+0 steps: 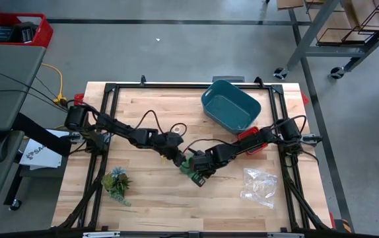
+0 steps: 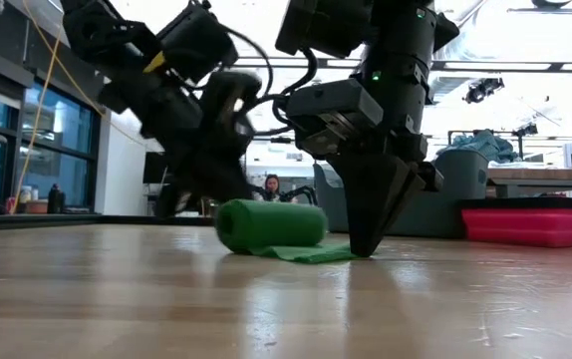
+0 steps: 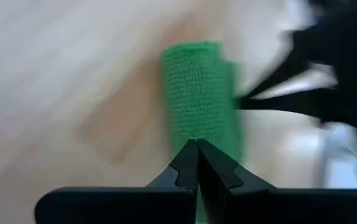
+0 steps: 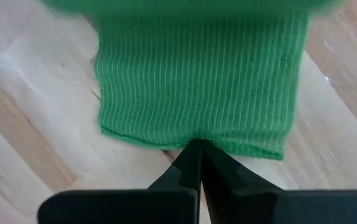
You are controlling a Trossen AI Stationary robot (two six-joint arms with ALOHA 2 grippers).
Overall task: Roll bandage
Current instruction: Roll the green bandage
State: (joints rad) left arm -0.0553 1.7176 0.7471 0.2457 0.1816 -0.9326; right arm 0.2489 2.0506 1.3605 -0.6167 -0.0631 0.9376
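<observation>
The bright green bandage (image 1: 188,165) lies mid-table as a roll (image 2: 271,224) resting on its side. A short flat tail (image 2: 311,254) runs out from under it along the wood. My right gripper (image 2: 366,244) is shut and points steeply down, with its tips at the tail's free end (image 4: 194,142). My left gripper (image 1: 178,157) is also shut. It slants down at the roll (image 3: 197,93) from the table's left, on the side away from the tail. My right gripper sets its shut fingertips (image 4: 191,163) on the free end edge of the tail (image 4: 166,142), coming from above and pointing down. The tail lies flat and spread on the table between the tips and the roll. My left gripper has its shut tips (image 3: 188,163) at the roll's side (image 3: 194,134); whether they touch it I cannot tell.
A teal bin (image 1: 231,106) stands at the far right of the table, with a red object (image 1: 249,135) beside it. A clear plastic bag (image 1: 261,185) lies near right and a small leafy plant (image 1: 117,182) near left. Bare wood lies along the near edge.
</observation>
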